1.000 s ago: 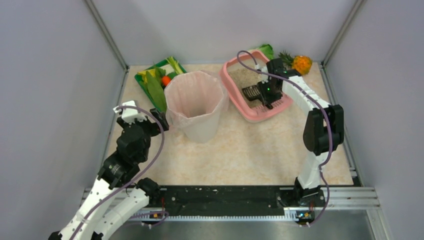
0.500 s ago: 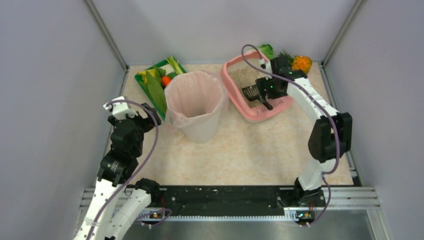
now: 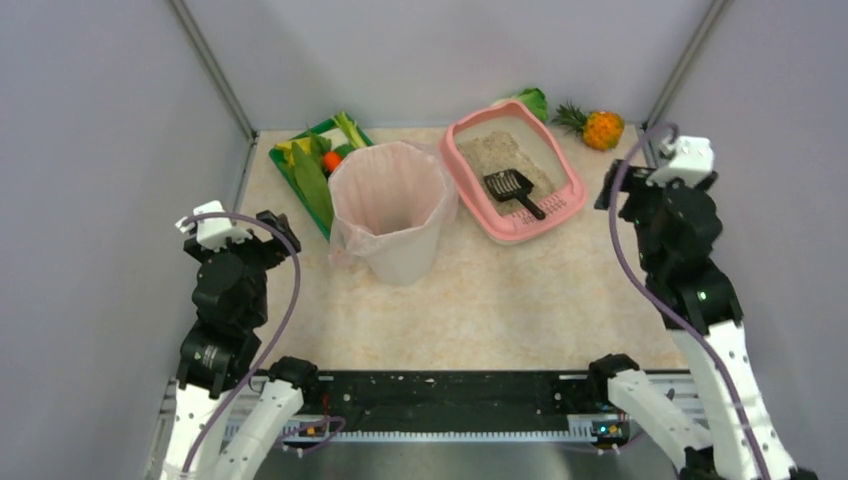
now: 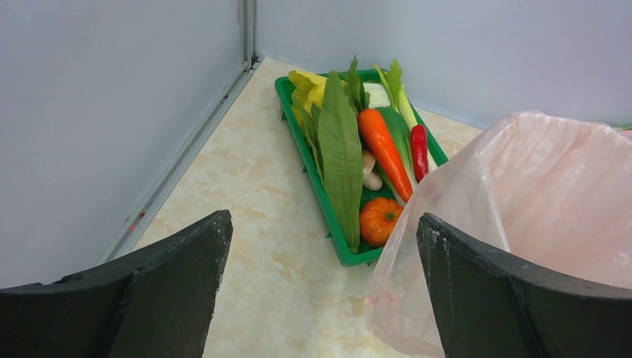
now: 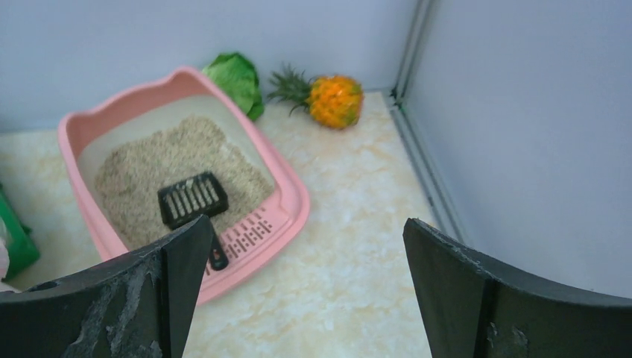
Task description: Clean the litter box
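from above: the right gripper (image 3: 612,192) has let go of the black scoop (image 3: 508,185) and pulled back to the right edge of the table, its jaws spread wide and empty. a second ago it was down inside the litter box (image 3: 560,212), clamped on the scoop's handle. the scoop now lies on the litter with its handle across the slotted lip. the left gripper (image 3: 275,225), also released and holding nothing, has drawn back towards the left wall, away from the pink-lined bin (image 3: 400,255). the right arm is still moving back, which suggests the scooping is finished or nearly so. the litter box sits at the far side of the table, just right of the bin. it is ahead and to the left of the right gripper and well apart from it.

left wrist: the left gripper (image 4: 322,220) stands open with nothing between its fingers. beyond them are the green vegetable tray (image 4: 287,97) and the bin (image 4: 536,186). the litter box is out of this view.

right wrist: the right gripper (image 5: 307,222) gapes empty. the litter box (image 5: 294,194) lies ahead and to the left, with the scoop (image 5: 192,200) resting on grey-beige litter (image 5: 134,171). a pineapple (image 5: 334,99) sits beyond, by the corner.
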